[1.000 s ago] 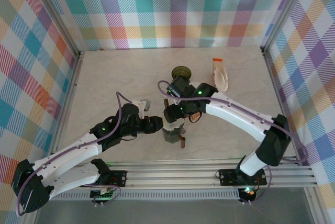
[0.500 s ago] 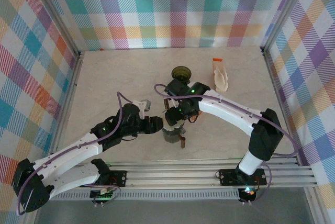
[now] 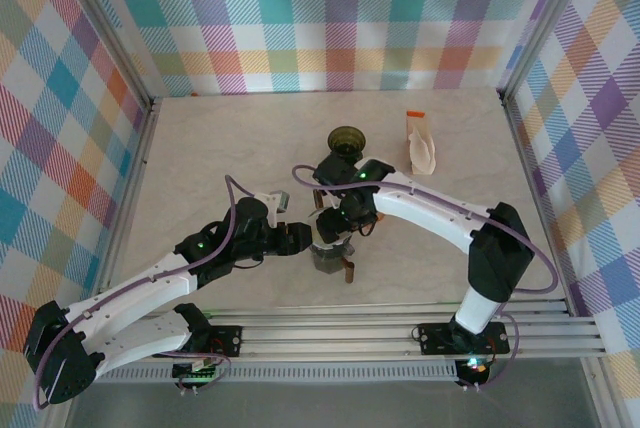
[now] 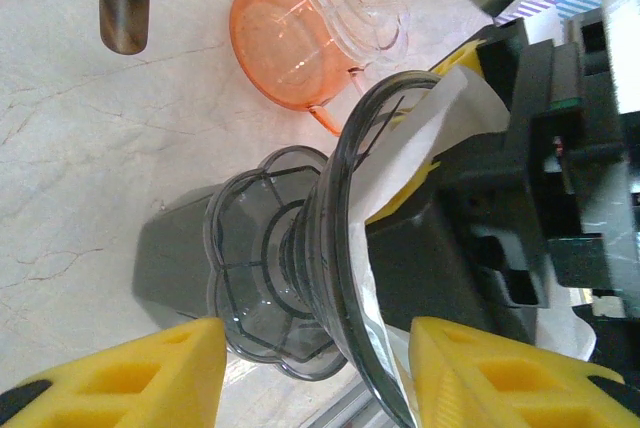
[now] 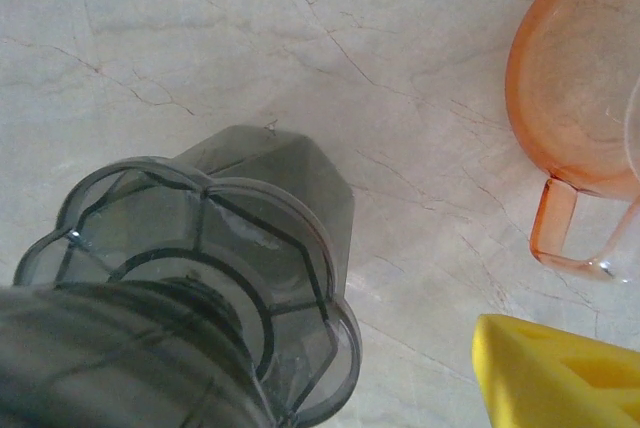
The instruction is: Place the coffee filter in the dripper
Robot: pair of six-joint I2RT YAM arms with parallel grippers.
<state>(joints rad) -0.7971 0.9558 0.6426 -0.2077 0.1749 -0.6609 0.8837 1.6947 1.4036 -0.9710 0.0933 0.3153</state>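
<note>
Paper filter (image 4: 445,113) seemingly inside dripper (image 4: 262,248).

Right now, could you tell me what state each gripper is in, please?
Left gripper: half open by the dripper.
Right gripper: open, fingers spread at the coffee filter in the dripper.

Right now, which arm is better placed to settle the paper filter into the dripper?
Right. The right fingers sit at the mouth of the dripper, against the white filter. The left fingers are half open by the dripper's rim, not gripping it.
</note>
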